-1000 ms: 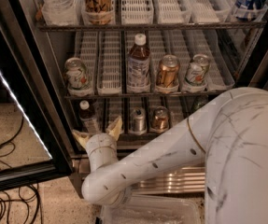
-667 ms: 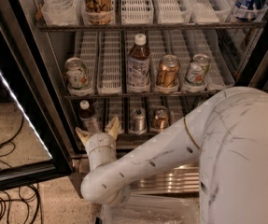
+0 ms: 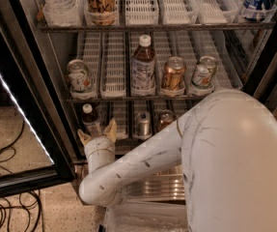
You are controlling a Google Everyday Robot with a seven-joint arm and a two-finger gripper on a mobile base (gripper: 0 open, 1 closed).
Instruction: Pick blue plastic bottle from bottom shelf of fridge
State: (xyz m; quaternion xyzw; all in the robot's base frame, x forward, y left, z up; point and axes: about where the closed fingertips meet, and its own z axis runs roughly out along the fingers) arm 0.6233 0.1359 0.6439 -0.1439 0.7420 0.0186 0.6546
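Observation:
The blue plastic bottle (image 3: 90, 120) is small, with a white cap and dark liquid. It stands upright at the left end of the fridge's (image 3: 163, 186) bottom shelf. My gripper (image 3: 98, 132) is right in front of it at the shelf's front edge, pointing into the fridge. It is open, with one tan fingertip (image 3: 83, 137) left of the bottle's base and the other fingertip (image 3: 111, 128) to its right. The wrist hides the bottle's lower part. The fingers do not press on the bottle.
Two cans (image 3: 143, 124) stand right of the bottle on the bottom shelf. The middle shelf holds a taller white-capped bottle (image 3: 143, 65) and three cans (image 3: 78, 76). The open glass door (image 3: 17, 105) stands at the left. Cables (image 3: 3, 202) lie on the floor. My white arm (image 3: 234, 163) fills the lower right.
The gripper has edged slightly toward the bottle and its fingertips stand a little closer together. My arm's elbow has swung in and fills more of the right side.

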